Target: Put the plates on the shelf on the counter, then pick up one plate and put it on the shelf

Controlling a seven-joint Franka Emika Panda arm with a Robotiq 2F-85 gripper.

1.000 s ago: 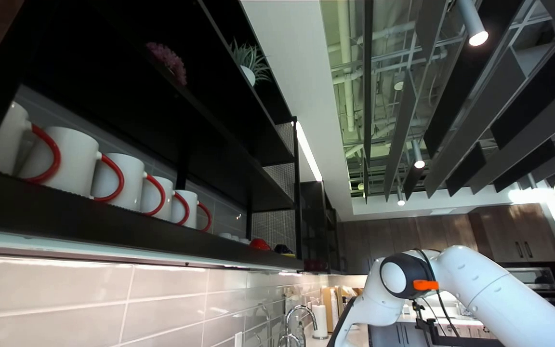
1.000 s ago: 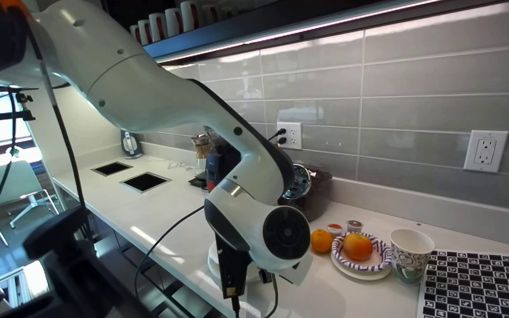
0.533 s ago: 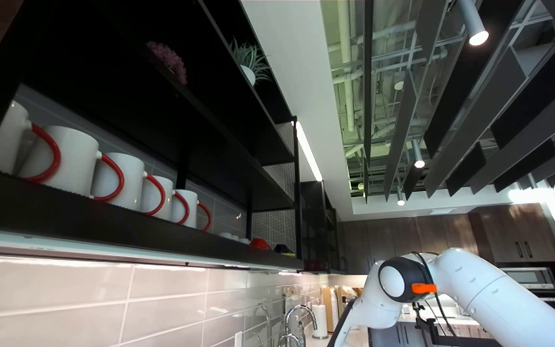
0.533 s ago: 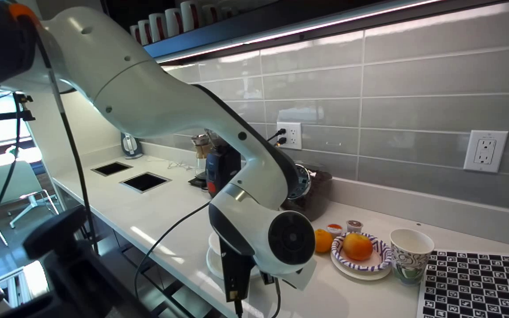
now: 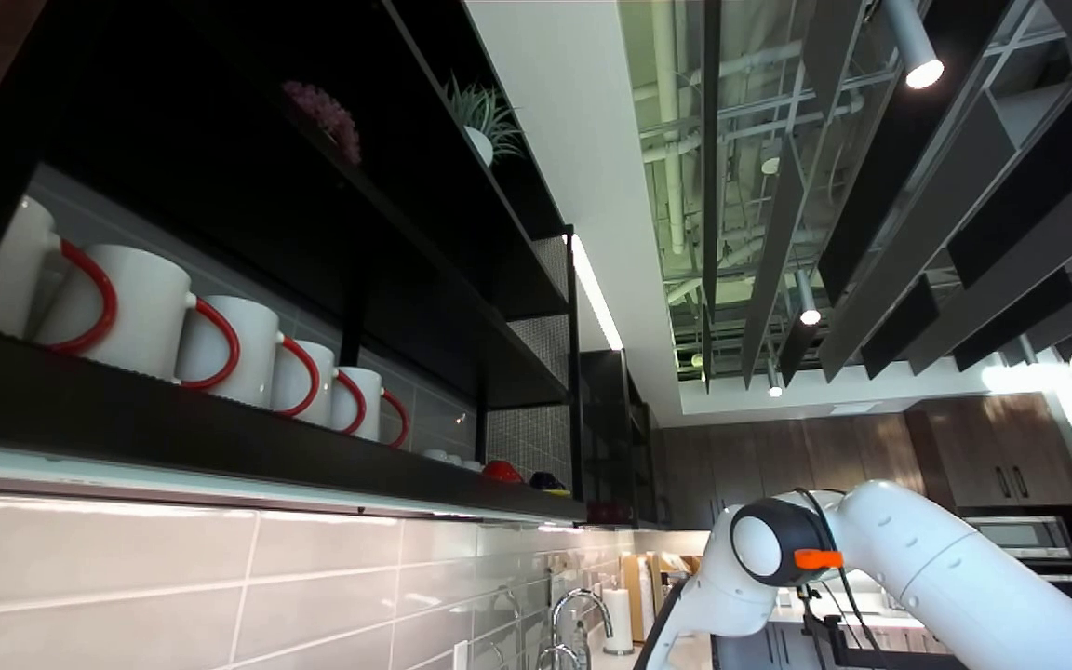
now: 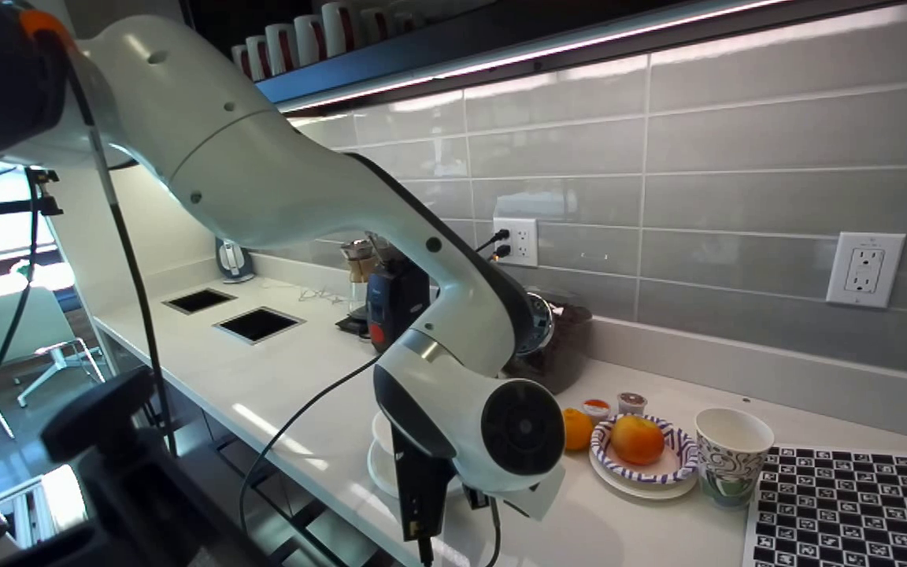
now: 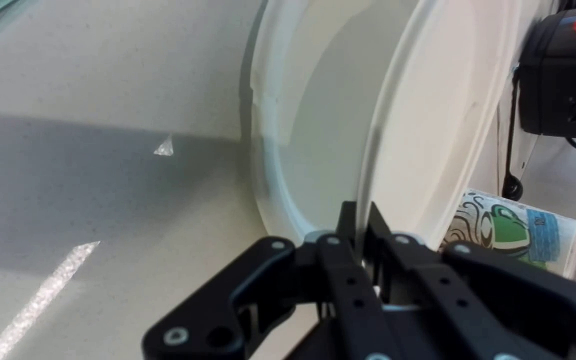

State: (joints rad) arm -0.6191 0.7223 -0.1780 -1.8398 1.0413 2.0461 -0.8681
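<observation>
In the wrist view my gripper (image 7: 362, 215) is shut on the thin rim of a white plate (image 7: 433, 115), which lies to the right of that rim. Another pale plate (image 7: 268, 170) is to its left, partly overlapped, on the counter. In an exterior view white plates (image 6: 379, 465) show at the counter's near side, mostly covered by my wrist; the fingers are hidden there. The long black shelf (image 5: 247, 423) runs along the wall above, in both exterior views, with white red-handled mugs (image 5: 136, 307) on its lowest board.
Right of the arm on the counter (image 6: 658, 543) are an orange (image 6: 577, 430), a patterned bowl (image 6: 678, 457) holding an apple (image 6: 637, 439), a paper cup (image 6: 729, 457) and a checkered board (image 6: 855, 504). A dark jar (image 6: 556, 346) and a coffee grinder (image 6: 390, 303) stand behind the arm.
Over the last second my arm and wrist have shifted slightly to the right and down in an exterior view. During the latter half they hardly move. The objects on the counter stay put.
</observation>
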